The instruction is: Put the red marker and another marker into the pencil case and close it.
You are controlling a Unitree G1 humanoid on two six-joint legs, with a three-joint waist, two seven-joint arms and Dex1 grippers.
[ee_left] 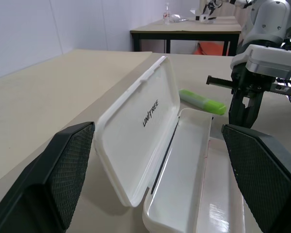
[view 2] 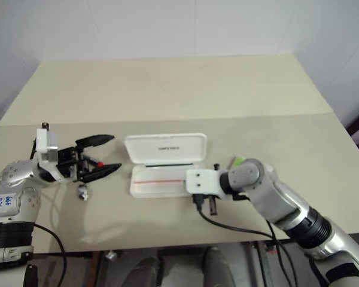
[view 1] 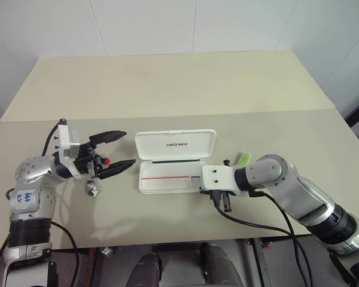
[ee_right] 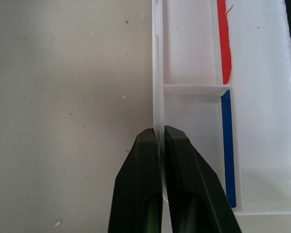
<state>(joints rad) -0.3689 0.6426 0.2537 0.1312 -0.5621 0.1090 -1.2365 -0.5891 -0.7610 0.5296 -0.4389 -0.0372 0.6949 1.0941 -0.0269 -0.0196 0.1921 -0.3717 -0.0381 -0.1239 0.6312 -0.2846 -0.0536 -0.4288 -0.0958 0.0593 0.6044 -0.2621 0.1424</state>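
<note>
The pencil case (view 1: 167,182) lies open in the middle of the table, its white lid (view 1: 176,145) with dark lettering tilted back. A thin red and blue stripe (ee_right: 224,43) runs along its base. The light-green marker (view 1: 244,159) lies on the table just past the case's right end, behind my right arm. My right gripper (ee_right: 161,131) points down at the case's front wall near the right corner, fingers all but together. My left gripper (view 1: 128,148) hovers open left of the case, facing it. A small red bit (view 1: 107,161) shows by its fingers; I cannot tell whether it is the red marker.
A small silvery lump (view 1: 93,188) sits on the table below the left gripper. The beige table (view 1: 167,84) stretches far behind the case, with a seam across it. A cable (view 1: 251,224) hangs from my right wrist near the front edge.
</note>
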